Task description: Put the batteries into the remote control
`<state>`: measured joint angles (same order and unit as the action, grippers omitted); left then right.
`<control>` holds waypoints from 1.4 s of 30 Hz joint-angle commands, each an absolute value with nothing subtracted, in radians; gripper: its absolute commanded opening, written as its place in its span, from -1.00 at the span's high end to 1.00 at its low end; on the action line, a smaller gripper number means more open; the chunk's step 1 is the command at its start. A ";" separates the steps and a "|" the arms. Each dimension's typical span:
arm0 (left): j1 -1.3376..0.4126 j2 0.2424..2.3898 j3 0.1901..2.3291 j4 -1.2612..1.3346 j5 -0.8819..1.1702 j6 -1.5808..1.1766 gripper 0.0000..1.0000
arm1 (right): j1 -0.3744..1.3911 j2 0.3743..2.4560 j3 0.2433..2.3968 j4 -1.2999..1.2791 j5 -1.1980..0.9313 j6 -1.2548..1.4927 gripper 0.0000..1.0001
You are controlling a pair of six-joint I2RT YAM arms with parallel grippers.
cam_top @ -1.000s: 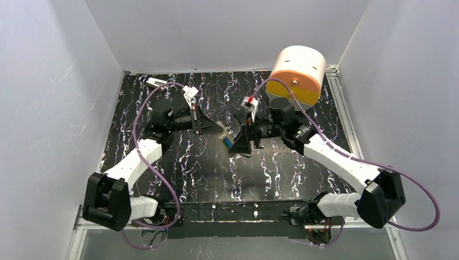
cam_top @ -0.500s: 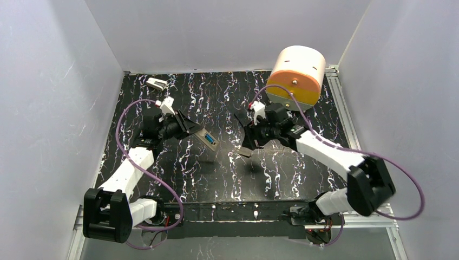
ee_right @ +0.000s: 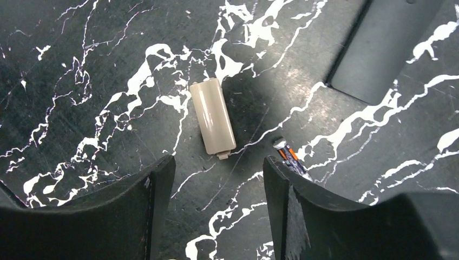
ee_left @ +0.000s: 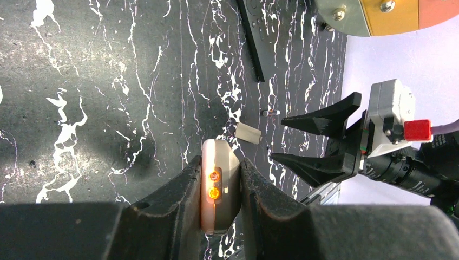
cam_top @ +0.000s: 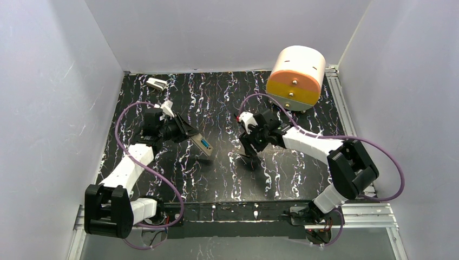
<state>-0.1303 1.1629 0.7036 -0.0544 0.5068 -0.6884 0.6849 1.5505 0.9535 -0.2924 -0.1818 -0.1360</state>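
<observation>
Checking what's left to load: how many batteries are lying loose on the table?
1: a battery lies on the table by the beige cover, partly under a finger of the right claw. More may sit hidden inside the remote control.

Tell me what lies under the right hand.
Below the open right hand lies a beige cover piece; a small battery sits beside one finger, its lower end hidden behind it.

No readable text, brand or number anywhere — markings on the battery (ee_right: 289,155) too small and blurred to read.
</observation>
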 commanded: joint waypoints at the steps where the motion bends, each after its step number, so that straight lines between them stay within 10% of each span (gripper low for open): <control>1: -0.119 1.180 0.745 -0.055 0.531 -0.690 1.00 | 0.716 1.583 0.977 -0.257 -0.175 -0.179 -0.31; 29: -0.107 1.183 0.751 -0.070 0.563 -0.679 1.00 | 0.811 1.743 1.029 -0.304 -0.005 -0.234 0.30; 36: -0.108 1.186 0.743 -0.061 0.567 -0.683 1.00 | 0.832 1.758 1.054 -0.382 0.066 -0.235 -0.07; 42: -0.107 1.187 0.744 -0.062 0.574 -0.685 1.00 | 0.835 1.818 1.118 -0.482 0.007 -0.227 0.09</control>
<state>-0.1131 1.1973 0.7155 -0.0612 0.5400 -0.6888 0.8280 1.7683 1.0866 -0.3794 0.0185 -0.2226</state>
